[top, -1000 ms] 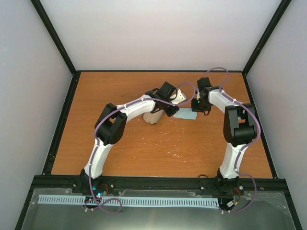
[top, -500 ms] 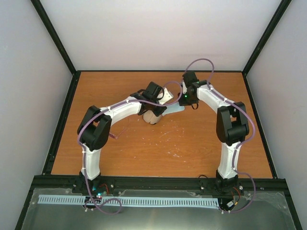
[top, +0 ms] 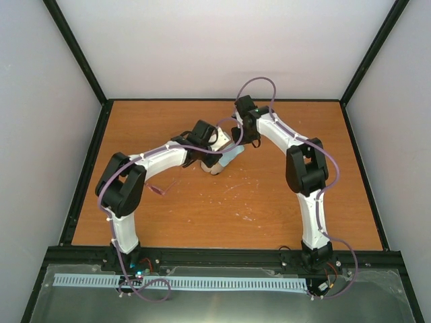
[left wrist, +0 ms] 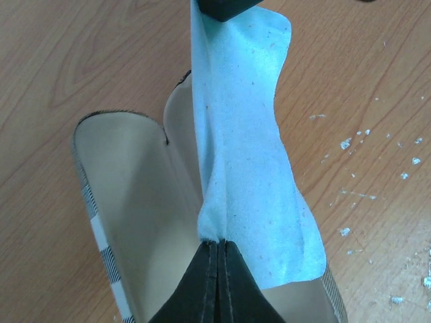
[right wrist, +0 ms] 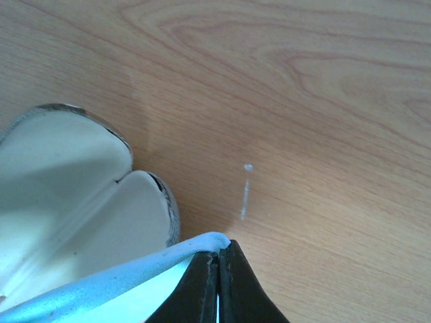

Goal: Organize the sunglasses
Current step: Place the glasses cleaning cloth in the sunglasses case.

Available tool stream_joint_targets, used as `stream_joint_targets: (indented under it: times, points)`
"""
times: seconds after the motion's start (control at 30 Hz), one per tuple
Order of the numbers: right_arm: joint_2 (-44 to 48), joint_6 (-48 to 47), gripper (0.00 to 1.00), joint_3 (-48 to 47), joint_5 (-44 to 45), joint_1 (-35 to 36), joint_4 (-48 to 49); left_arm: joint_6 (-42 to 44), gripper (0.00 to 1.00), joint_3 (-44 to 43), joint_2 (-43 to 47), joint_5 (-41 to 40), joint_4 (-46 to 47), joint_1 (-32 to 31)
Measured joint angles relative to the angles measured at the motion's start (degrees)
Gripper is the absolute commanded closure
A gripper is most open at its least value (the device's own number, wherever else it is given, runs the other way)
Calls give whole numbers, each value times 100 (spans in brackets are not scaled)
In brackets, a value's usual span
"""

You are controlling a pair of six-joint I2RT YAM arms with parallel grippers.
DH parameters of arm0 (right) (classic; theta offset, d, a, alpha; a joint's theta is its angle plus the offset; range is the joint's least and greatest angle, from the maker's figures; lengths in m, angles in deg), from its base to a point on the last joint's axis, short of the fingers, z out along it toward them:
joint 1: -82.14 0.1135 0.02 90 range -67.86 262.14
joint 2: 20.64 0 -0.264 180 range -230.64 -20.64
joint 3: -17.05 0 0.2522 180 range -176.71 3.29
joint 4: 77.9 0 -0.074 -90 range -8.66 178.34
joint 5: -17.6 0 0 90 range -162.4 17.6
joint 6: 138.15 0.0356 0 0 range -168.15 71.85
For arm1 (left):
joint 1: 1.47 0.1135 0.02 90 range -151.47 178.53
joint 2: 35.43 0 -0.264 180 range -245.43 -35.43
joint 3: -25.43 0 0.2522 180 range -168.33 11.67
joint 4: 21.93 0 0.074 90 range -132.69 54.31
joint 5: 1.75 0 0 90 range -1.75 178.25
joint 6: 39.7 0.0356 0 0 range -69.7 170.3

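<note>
A pale blue cloth (top: 231, 155) is stretched between my two grippers above the open tan case (top: 211, 167). My left gripper (top: 220, 161) is shut on one end of the cloth (left wrist: 249, 155), over the case's pale lining (left wrist: 135, 202). My right gripper (top: 240, 142) is shut on the other end; in its wrist view the cloth (right wrist: 114, 286) hangs beside the case (right wrist: 60, 195). The pinkish-red sunglasses (top: 160, 188) lie on the table left of the case, beside the left arm's elbow, away from both grippers.
The orange wooden table (top: 269, 202) has white scuff marks near its middle. Black frame rails run along its left (top: 84, 175) and right edges. Grey walls enclose the back and sides.
Both grippers have moved left with the cloth, from right of the case to over it. The left elbow has swung left, and the sunglasses now show beside it.
</note>
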Motion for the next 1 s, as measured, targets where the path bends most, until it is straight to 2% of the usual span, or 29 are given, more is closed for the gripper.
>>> stream_joint_targets:
  times: [0.47, 1.0]
  points:
    - [-872, -214, 97, -1165, 11, 348, -566, -125, 99, 640, 358, 103, 273, 48]
    - [-1204, -358, 97, -1368, 9, 433, -778, -203, 100, 754, 264, 339, 278, 48]
